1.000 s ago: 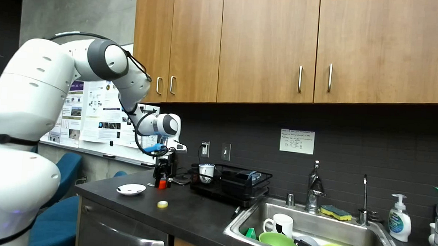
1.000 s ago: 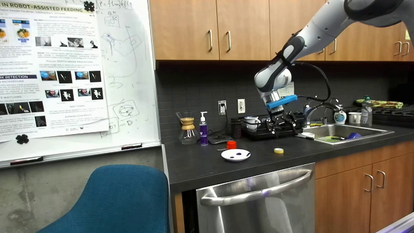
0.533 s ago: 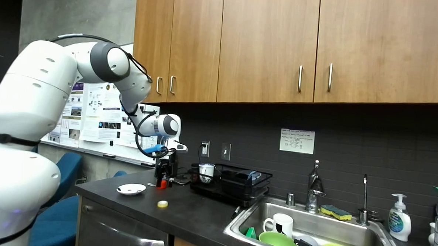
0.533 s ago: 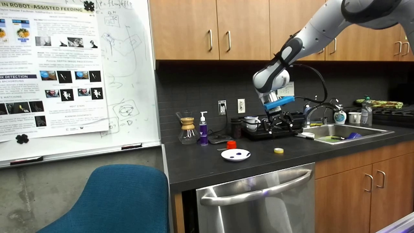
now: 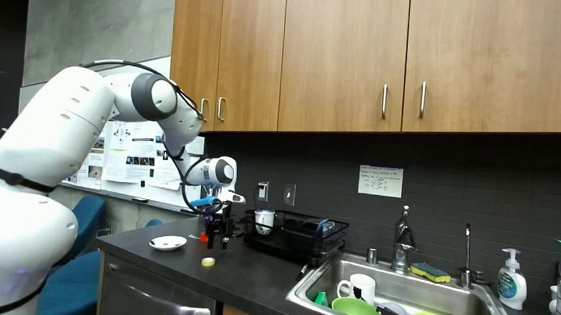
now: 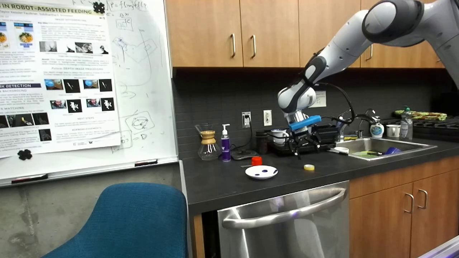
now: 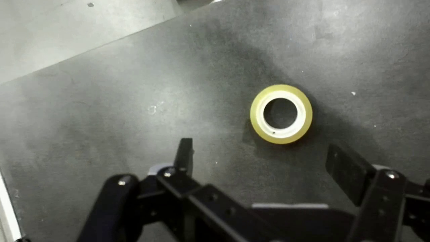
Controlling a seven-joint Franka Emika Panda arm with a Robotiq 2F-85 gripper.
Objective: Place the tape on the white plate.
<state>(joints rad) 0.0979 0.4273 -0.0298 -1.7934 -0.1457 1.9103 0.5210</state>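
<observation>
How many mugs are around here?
3 in view: a first mug at the rack, a second mug in the sink, and a third mug between the white bottle and the clear bottle. More may be hidden in the sink.

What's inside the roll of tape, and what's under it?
In the wrist view, the dark, shaded countertop shows through the open middle of the tape. Anything directly under the tape itself is covered, so that can't be seen.
</observation>
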